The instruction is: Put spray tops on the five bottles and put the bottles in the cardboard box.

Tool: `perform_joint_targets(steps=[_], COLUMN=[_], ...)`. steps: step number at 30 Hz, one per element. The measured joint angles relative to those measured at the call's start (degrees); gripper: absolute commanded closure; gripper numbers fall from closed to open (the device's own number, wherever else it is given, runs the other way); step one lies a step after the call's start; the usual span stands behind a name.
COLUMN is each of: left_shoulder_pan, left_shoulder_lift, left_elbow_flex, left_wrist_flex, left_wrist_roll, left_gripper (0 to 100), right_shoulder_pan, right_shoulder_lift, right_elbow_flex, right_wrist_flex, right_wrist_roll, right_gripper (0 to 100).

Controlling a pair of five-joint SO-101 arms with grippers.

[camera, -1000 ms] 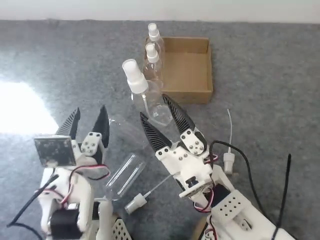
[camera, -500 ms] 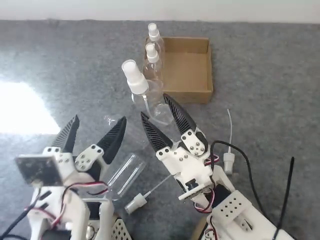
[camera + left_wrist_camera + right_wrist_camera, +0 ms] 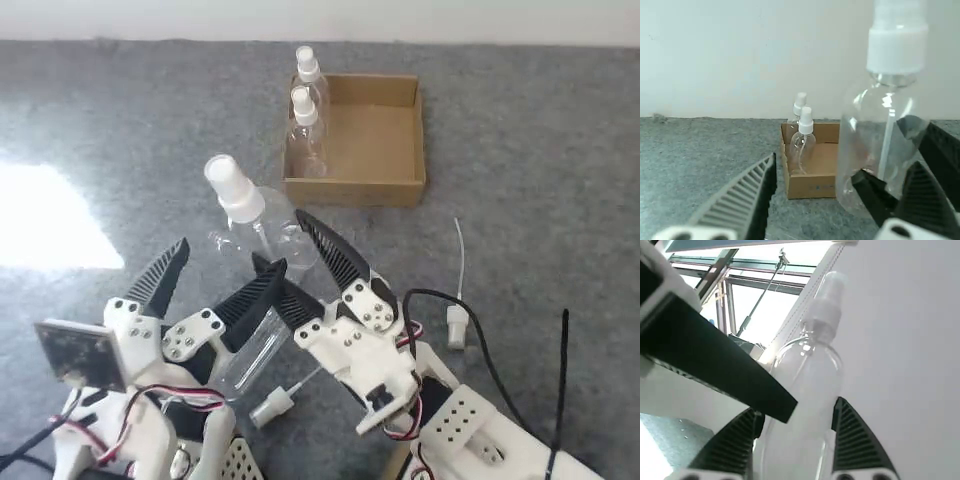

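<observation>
Plastic spray bottle (image 3: 262,222), clear with white top, has shifted left and nearer, away from the brown cardboard box (image 3: 400,190). Right hand (image 3: 278,238) is clamped on it. Left hand (image 3: 233,255) has spread wide, closing in beside it. Likely a regrip; boxing already started.

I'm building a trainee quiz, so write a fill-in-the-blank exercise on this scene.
1. The right gripper is shut on a clear plastic ____ with a white spray top.
2. The left gripper has its jaws ____.
3. ____ capped clear bottles stand in the brown cardboard box.
4. The clear bottle lying on the grey table has ____ spray top.
Missing words: bottle; open; two; no.
</observation>
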Motion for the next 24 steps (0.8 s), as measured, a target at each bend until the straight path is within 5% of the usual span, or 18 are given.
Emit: perform_joint_targets(steps=[13, 24], left_shoulder_pan=[4.0, 6.9], left_shoulder_lift=[0.0, -0.2], left_elbow_flex=[0.0, -1.2], left_wrist_flex=[1.1, 1.9], left_wrist_roll=[-4.0, -11.1], left_gripper=[63, 77], right_shoulder_pan=[-5.2, -5.3], right_shoulder_lift=[0.0, 0.1], right_elbow_flex=[0.0, 0.0], right_wrist_flex=[-0.3, -0.3], right_wrist_roll=[0.0, 0.2], right_gripper=[98.2, 98.2])
